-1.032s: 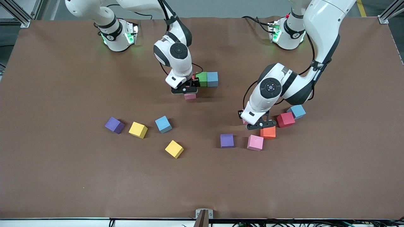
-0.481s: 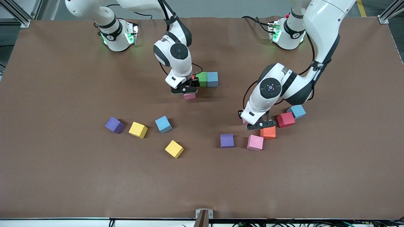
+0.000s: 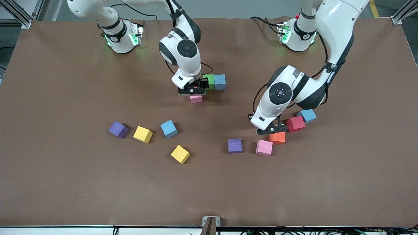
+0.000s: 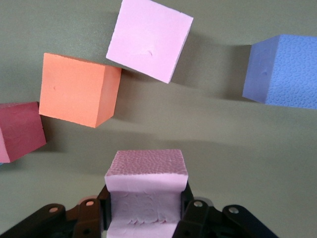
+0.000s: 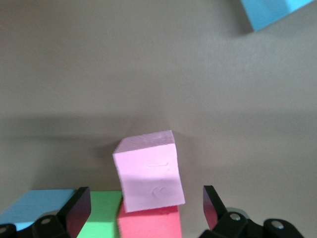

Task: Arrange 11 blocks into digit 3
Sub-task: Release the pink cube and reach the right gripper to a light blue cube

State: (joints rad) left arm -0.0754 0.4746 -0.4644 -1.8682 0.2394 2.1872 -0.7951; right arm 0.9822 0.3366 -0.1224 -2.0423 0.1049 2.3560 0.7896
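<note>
Below the right end effector [image 3: 191, 92], released: pink block [image 3: 196, 99] touching red block [image 5: 148, 223], beside green [image 3: 209, 81] and blue [image 3: 219, 81]. Left end effector [image 4: 146, 208] clenched on another pink block [image 4: 146, 186] over the bench. Nine others loose.

Right gripper [image 5: 146, 208]: fingers spread wide, empty. Between them lies a pink block [image 5: 148, 171], skewed, its edge against a red block [image 5: 148, 223]. A green block [image 5: 101, 214] adjoins the red one, a blue block [image 5: 29, 204] next along. Another blue block [image 5: 270, 12] lies well apart on the table [image 5: 148, 64].
</note>
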